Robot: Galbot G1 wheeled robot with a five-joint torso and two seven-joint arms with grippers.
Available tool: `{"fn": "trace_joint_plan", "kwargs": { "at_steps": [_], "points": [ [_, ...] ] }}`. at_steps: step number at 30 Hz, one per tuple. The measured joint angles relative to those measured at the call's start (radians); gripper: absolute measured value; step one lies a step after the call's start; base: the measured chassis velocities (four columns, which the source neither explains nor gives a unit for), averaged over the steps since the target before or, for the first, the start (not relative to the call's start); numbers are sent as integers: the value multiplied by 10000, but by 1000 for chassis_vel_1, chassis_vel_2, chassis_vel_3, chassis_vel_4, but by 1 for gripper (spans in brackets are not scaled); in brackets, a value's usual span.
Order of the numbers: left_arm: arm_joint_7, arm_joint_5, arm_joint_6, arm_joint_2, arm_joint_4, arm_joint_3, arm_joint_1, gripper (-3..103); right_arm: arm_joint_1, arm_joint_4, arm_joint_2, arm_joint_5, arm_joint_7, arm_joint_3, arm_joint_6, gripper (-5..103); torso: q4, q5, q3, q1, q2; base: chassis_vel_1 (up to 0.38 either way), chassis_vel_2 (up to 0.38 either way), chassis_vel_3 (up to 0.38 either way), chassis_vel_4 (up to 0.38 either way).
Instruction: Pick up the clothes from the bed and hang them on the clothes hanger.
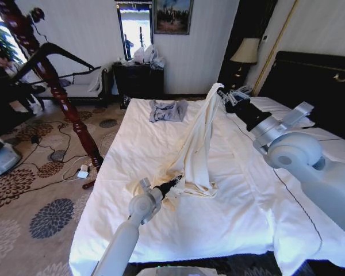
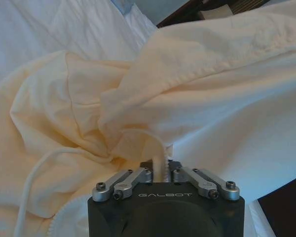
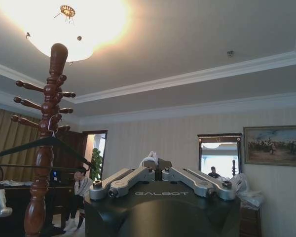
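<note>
The cream clothes (image 1: 198,144) hang stretched between my two grippers above the white bed (image 1: 230,218). My right gripper (image 1: 224,95) holds the upper end high near the headboard, shut on a bit of fabric (image 3: 153,159). My left gripper (image 1: 178,181) is low over the middle of the bed, closing on a fold of the clothes (image 2: 158,158), whose lower part still bunches on the sheet. The black clothes hanger (image 1: 29,60) hangs on the wooden pole stand left of the bed; the right wrist view also catches the hanger (image 3: 19,147).
The reddish-brown pole stand (image 1: 75,115) leans beside the bed's left edge, with cables and a plug (image 1: 82,172) on the carpet at its foot. A folded grey-blue garment (image 1: 168,110) lies at the bed's far end. A dark cabinet (image 1: 139,77) stands behind.
</note>
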Motion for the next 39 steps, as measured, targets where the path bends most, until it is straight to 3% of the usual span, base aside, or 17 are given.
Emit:
{"fn": "trace_joint_plan", "kwargs": {
  "at_steps": [4,10,12,16,17,19,20,21,22,24,25,28,30,31,35,39],
  "points": [
    [85,-73,-156,231,-65,-6,-28,2,-93,60,-33,-14,1,39,24,1,0,0,0,0,1,0,0,0,0],
    [507,-158,-821,1576,-186,72,-759,1,-166,-4,-266,-185,233,57,28,1,-1,-2,0,0,0,0,0,0,0],
    [507,-349,-812,1843,-325,-21,-900,1,-142,-66,-290,-219,332,62,-18,1,-2,-3,1,0,0,0,0,0,0],
    [391,-2570,-330,3679,-1918,-1579,-1712,1,122,-805,-144,-333,1355,-41,-802,1,-2,-4,0,0,0,0,0,0,0],
    [391,-2570,-330,3679,-1918,-1579,-1712,1,122,-805,-144,-333,1355,-41,-802,1,-2,-4,0,0,0,0,0,0,0],
    [372,-3422,-328,4503,-2540,-2277,-2005,1,167,-1174,53,-272,1718,-128,-1053,1,5,0,1,0,0,0,0,0,0],
    [372,-3422,-328,4503,-2540,-2277,-2005,1,167,-1174,53,-272,1718,-128,-1053,1,5,0,1,0,0,0,0,0,0],
    [349,-3917,-407,5334,-2863,-2805,-2420,1,186,-1470,229,-144,1852,-159,-1130,1,4,-1,1,0,0,0,0,0,0],
    [353,-3975,-473,5577,-2868,-2935,-2610,1,203,-1572,299,-91,1863,-160,-1144,1,3,0,1,0,0,0,0,0,0],
    [542,-3855,-906,6337,-2324,-2992,-3657,1,409,-1908,492,59,1754,-259,-1236,1,1,-3,1,-1,0,0,0,0,0],
    [542,-3855,-906,6337,-2324,-2992,-3657,1,409,-1908,492,59,1754,-259,-1236,1,1,-3,1,-1,0,0,0,0,0],
    [692,-3799,-1034,6777,-1016,-2372,-5391,1,1075,-2445,698,139,1507,-780,-1266,1,-3,0,2,0,0,0,0,0,0],
    [866,-3969,-1025,6823,241,-1578,-7406,1,2322,-2889,987,442,1397,-1405,-1262,1,-2,-3,5,5,-2,0,0,0,0],
    [866,-3969,-1025,6823,241,-1578,-7406,1,2322,-2889,987,442,1397,-1405,-1262,1,-2,-3,5,5,-2,0,0,0,0],
    [1060,-4232,-993,6611,2200,-331,-10434,1,4095,-3364,1438,1037,1425,-1928,-1196,1,-1,-7,3,4,-1,0,0,0,0],
    [1138,-4282,-997,6487,2811,13,-11572,1,4701,-3559,1605,1246,1475,-1955,-1183,1,1,-1,2,3,-1,0,0,0,0]
  ]
}}
